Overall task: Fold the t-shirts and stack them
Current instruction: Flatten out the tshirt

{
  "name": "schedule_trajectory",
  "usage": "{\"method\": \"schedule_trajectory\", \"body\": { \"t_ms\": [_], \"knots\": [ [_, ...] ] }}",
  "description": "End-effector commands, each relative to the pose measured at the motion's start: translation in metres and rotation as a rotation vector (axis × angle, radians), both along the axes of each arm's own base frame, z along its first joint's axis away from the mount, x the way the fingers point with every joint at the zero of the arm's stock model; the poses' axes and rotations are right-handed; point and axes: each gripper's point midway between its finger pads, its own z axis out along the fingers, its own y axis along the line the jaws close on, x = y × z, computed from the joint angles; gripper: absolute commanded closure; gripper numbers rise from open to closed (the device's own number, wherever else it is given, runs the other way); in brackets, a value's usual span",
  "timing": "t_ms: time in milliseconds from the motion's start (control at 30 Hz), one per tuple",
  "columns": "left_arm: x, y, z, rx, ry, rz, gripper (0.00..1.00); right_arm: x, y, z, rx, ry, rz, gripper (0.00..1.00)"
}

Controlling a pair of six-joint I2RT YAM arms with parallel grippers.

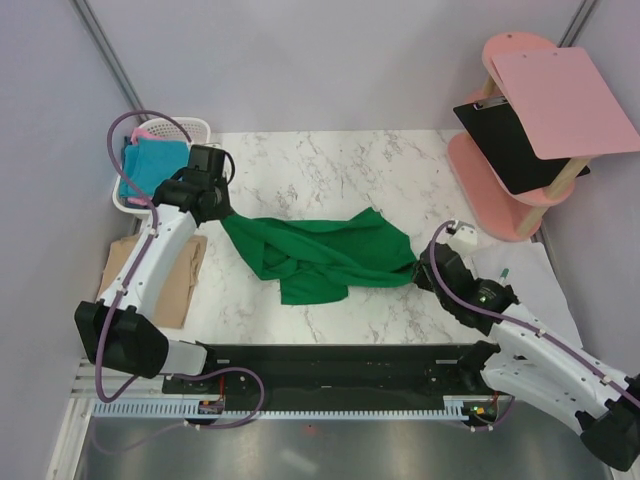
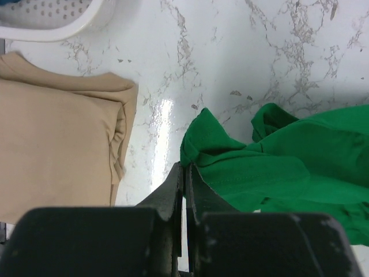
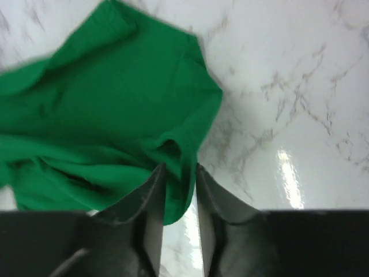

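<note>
Green shirt [image 1: 320, 255] lies bunched mid-table [image 1: 300, 160], not yet folded. Left gripper [image 2: 185, 173] clamps its 9 o'clock corner, right gripper [image 3: 180, 173] its 3 o'clock end. Tan shirt [image 2: 52, 150] sits folded at 9 o'clock. Teal shirt [image 1: 155, 165] and pink shirt [image 1: 145, 130] lie in the basket [image 1: 190, 128] at 10 o'clock.

A white table [image 1: 330, 160] with grey marble lines fills the middle. A white plastic basket [image 1: 195, 128] with little holes sits at the upper left. A round pink shelf [image 1: 500, 215] stands at the upper right, with a black clipboard [image 1: 510, 150] and a flat pink board [image 1: 565, 100] on it. A white sheet of paper [image 1: 545, 290] lies at the right edge.
</note>
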Motion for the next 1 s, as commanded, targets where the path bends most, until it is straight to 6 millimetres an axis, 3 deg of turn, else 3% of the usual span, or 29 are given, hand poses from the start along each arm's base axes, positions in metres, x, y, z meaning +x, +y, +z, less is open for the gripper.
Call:
{"method": "schedule_trajectory", "body": {
  "t_ms": [0,33,67,100,133,200,300,333,467,567,633,733,967],
  "knots": [
    [-0.004,0.006,0.022,-0.021,-0.060,0.059,0.98,-0.049,0.028,-0.037,0.166,0.219,0.123,0.48],
    [-0.007,0.007,0.022,-0.020,-0.050,0.060,0.98,-0.052,0.022,-0.028,0.174,0.181,0.127,0.34],
    [-0.009,0.007,0.024,-0.022,-0.052,0.057,0.98,-0.050,0.017,-0.022,0.164,0.149,0.119,0.07],
    [-0.010,0.006,0.024,-0.026,-0.048,0.050,0.98,-0.047,0.011,-0.013,0.153,0.108,0.107,0.02],
    [-0.012,0.005,0.024,-0.030,-0.040,0.046,0.98,-0.037,-0.002,0.006,0.104,0.023,0.068,0.02],
    [-0.017,0.002,0.018,-0.041,-0.017,0.033,0.98,-0.023,-0.006,0.022,0.057,-0.043,0.053,0.02],
    [-0.021,-0.001,0.009,-0.054,0.007,0.017,0.98,0.007,0.010,0.029,-0.043,-0.054,0.073,0.02],
    [-0.022,-0.002,0.006,-0.055,0.015,0.016,0.98,0.023,0.027,0.023,-0.061,-0.027,0.095,0.02],
    [-0.028,-0.001,-0.006,-0.051,0.044,0.009,0.98,0.055,0.086,-0.004,-0.030,0.034,0.240,0.07],
    [-0.030,-0.001,-0.010,-0.048,0.047,0.005,0.98,0.082,0.107,-0.011,0.008,0.026,0.238,0.20],
    [-0.030,-0.002,-0.011,-0.050,0.045,0.000,0.98,0.100,0.105,-0.020,0.024,0.041,0.211,0.36],
    [-0.030,-0.002,-0.014,-0.049,0.052,-0.002,0.98,0.118,0.099,-0.039,0.079,0.094,0.188,0.44],
    [-0.024,-0.007,-0.018,-0.065,0.051,-0.015,0.98,0.141,0.092,-0.073,0.243,0.131,0.172,0.43]
  ]
}}
